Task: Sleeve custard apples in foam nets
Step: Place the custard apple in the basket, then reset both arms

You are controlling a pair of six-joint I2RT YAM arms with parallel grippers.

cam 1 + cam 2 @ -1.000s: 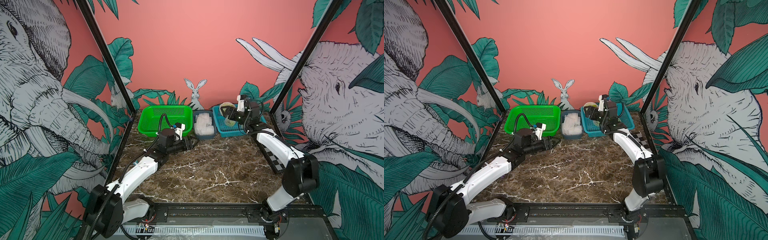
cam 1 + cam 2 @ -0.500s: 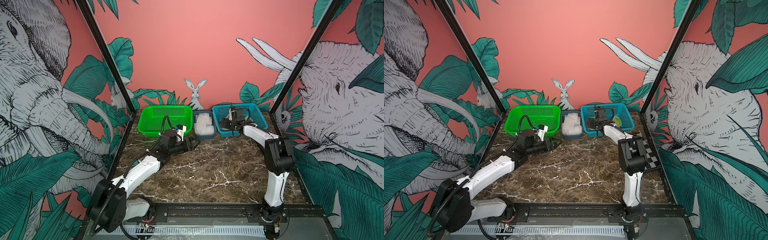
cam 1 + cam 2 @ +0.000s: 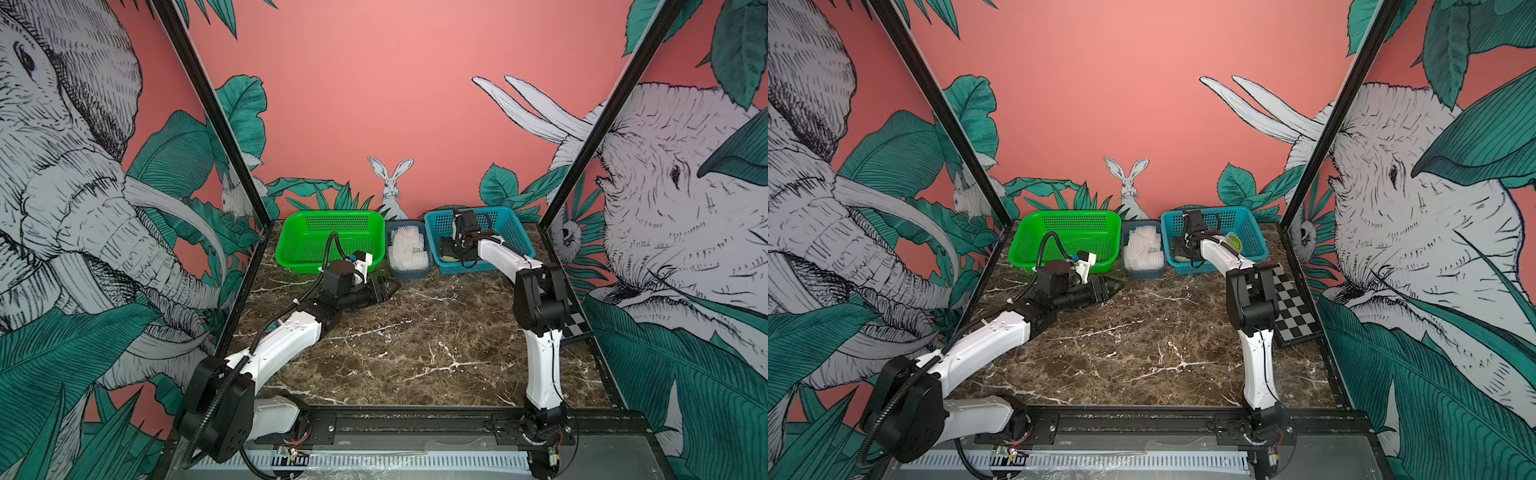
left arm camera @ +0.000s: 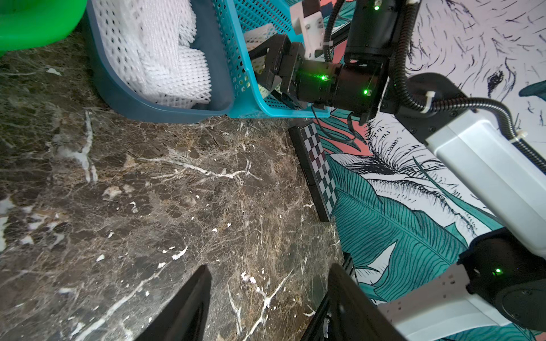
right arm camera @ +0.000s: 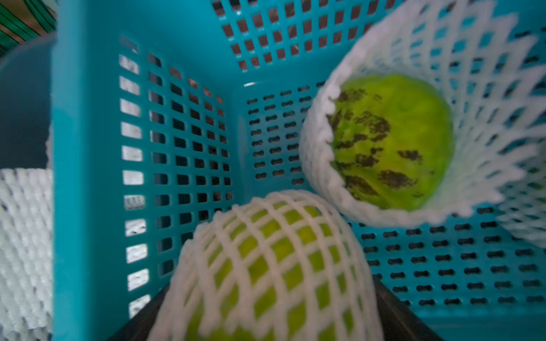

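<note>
The green basket [image 3: 332,224] is sitting farthest left, against the back wall. In front of its near right corner I am holding my left pincer [image 4: 269,267] low over the marble table [image 3: 415,332]. Its fingers are standing apart with nothing between them.

Next along, the small dark basket [image 3: 409,274] is holding the spare foam nets [image 3: 409,249], piled white and loose. Just beside it on the right is the teal basket [image 3: 511,232]. I am reaching my right pincer [image 5: 269,301] down inside it, fingers clamped on either side of a netted custard apple [image 5: 266,251] close to the basket's left wall.

Right beside that fruit, and seeming to touch its sleeve, a second custard apple [image 5: 393,141] is lying in its own net [image 5: 487,133]. The open end is turned toward my wrist, showing yellow-green skin with dark patches.
</note>
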